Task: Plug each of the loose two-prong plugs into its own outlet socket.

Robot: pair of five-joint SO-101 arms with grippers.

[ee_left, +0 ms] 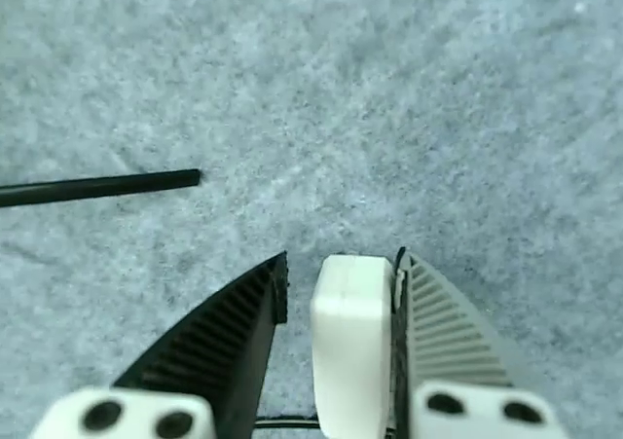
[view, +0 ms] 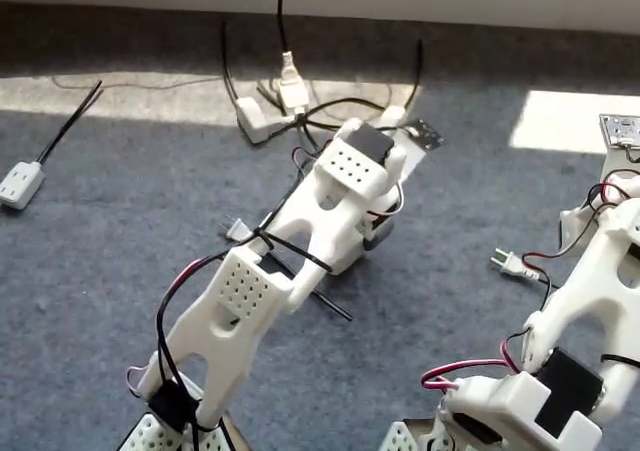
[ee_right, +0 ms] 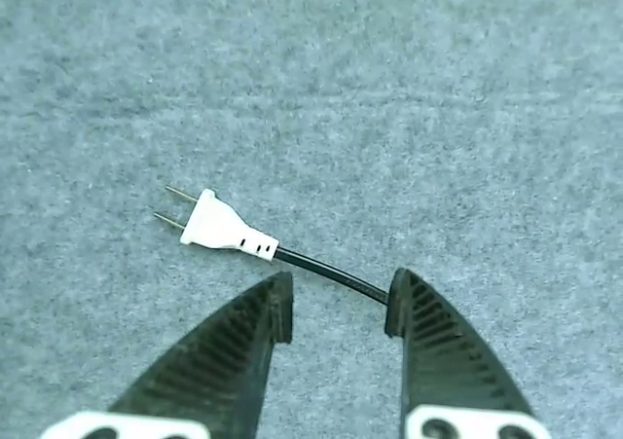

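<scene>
Right wrist view puts the white plug (ee_right: pixel 219 227) flat on the carpet (ee_right: pixel 438 89) just ahead of my right gripper (ee_right: pixel 336 298), jaws spread astride its cord (ee_right: pixel 326 269). It looks light and hard, with prongs that might bend, so I'd pinch the body's flat sides. My left gripper (ee_left: pixel 343 264) gapes loosely around a white block (ee_left: pixel 352 351).

I am reading no words, numbers, brands or signs in any view. The white plug (ee_right: pixel 222 227) is showing only a few small dark marks near its cord end, which I am not making out as letters. The white outlet socket (view: pixel 20 183) is looking too small for any print to be told.
</scene>
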